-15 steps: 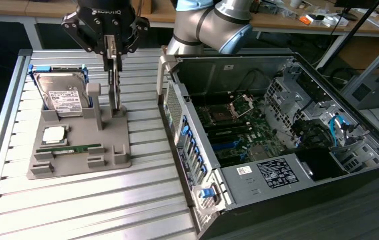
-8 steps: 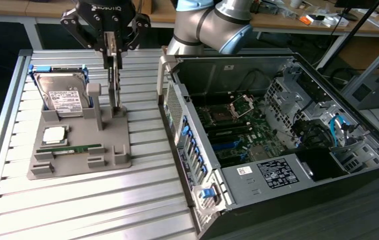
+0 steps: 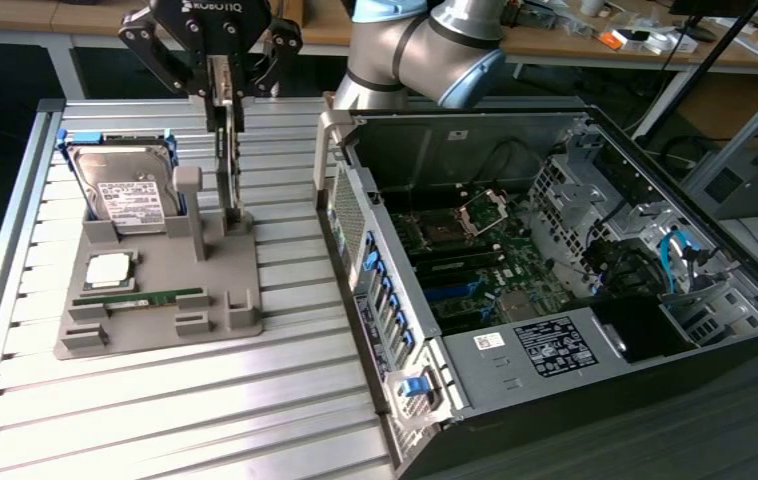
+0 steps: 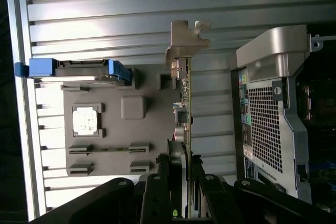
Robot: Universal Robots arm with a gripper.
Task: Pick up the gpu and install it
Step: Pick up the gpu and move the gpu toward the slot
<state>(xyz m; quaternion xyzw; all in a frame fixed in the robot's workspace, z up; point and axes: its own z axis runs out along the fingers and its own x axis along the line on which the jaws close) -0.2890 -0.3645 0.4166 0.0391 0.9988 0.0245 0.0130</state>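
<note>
Silvery metal bracket (image 4: pixel 184 38) on the gpu (image 4: pixel 185 98); matt grey plastic holder (image 4: pixel 110 129).

A grey holder (image 3: pixel 226 318) sits on the slatted table (image 3: pixel 219 410); in it, 1 hard drive (image 3: pixel 128 195) and 1 RAM stick stand on edge, while 1 processor chip (image 3: pixel 108 268) lies flat. Beside it, an open computer case (image 3: pixel 486 140) shows its motherboard (image 3: pixel 486 275).
</note>
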